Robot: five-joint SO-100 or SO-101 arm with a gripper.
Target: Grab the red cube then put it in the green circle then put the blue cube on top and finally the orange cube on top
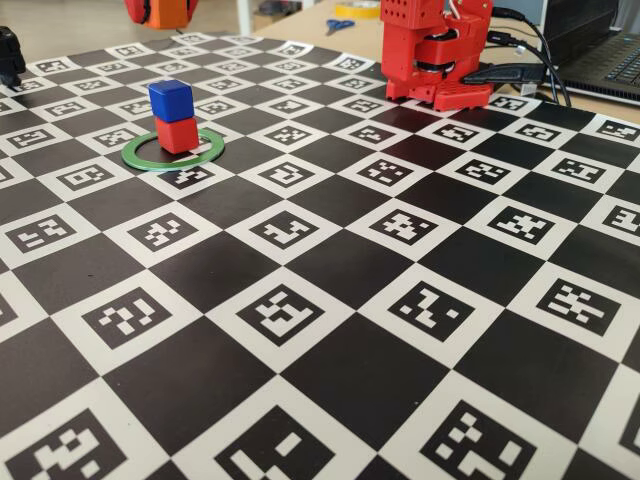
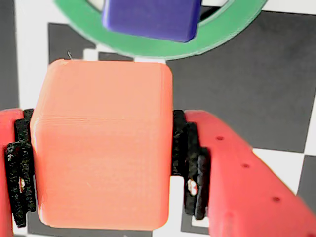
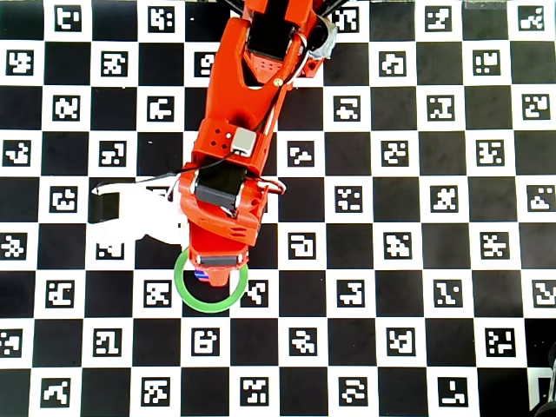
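Observation:
In the fixed view the red cube (image 1: 177, 135) sits inside the green circle (image 1: 140, 155), and the blue cube (image 1: 170, 100) is stacked on top of it. My gripper (image 1: 160, 12) hangs high above that stack at the top edge. In the wrist view my gripper (image 2: 101, 163) is shut on the orange cube (image 2: 103, 143), with black pads (image 2: 190, 163) pressing on both sides. Past it lie the blue cube (image 2: 150, 19) and part of the green circle (image 2: 222, 34). In the overhead view the arm (image 3: 230, 174) covers only the upper part of the green circle (image 3: 187, 295), and the red cube is hidden.
The board is a black-and-white checker mat with printed markers (image 1: 330, 300). The red arm base (image 1: 432, 55) stands at the back right. A laptop (image 1: 610, 50) and cables lie beyond it. Scissors (image 1: 338, 25) rest on the far table. A dark object (image 1: 8, 55) sits at the left edge.

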